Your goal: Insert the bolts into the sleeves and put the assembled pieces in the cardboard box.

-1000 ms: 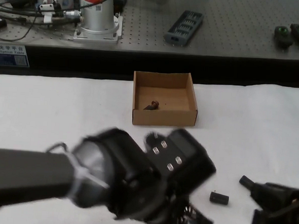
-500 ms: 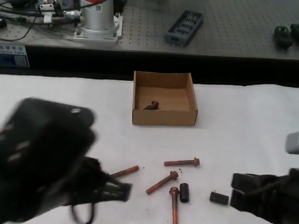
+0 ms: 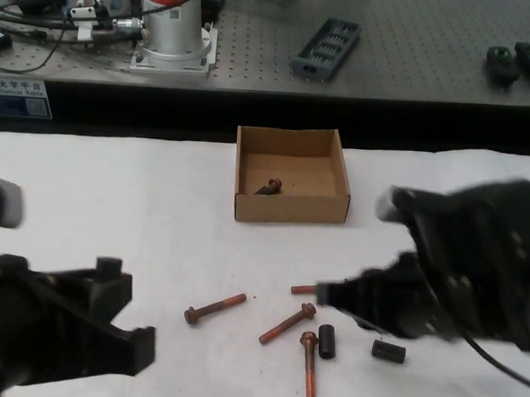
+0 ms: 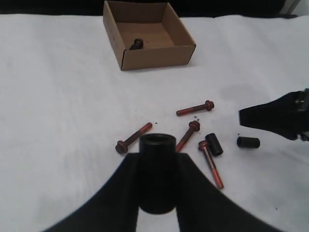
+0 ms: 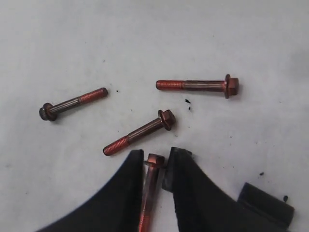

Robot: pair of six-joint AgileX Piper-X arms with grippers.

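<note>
My left gripper is shut on a black sleeve, held upright above the white cloth; in the high view the gripper is at the near left. My right gripper hangs over the loose parts with a narrow gap between its fingers. A bolt lying on the cloth shows through that gap. Other bolts lie nearby. Two black sleeves lie beside them. The cardboard box holds one assembled piece.
White cloth covers the bench. Behind it, a perforated table carries a metal column base, cables, a dark rack and two dark round parts.
The left arm swung from the middle of the high view back to the near left. The right arm came in from the near right edge and now hangs over the bolts.
</note>
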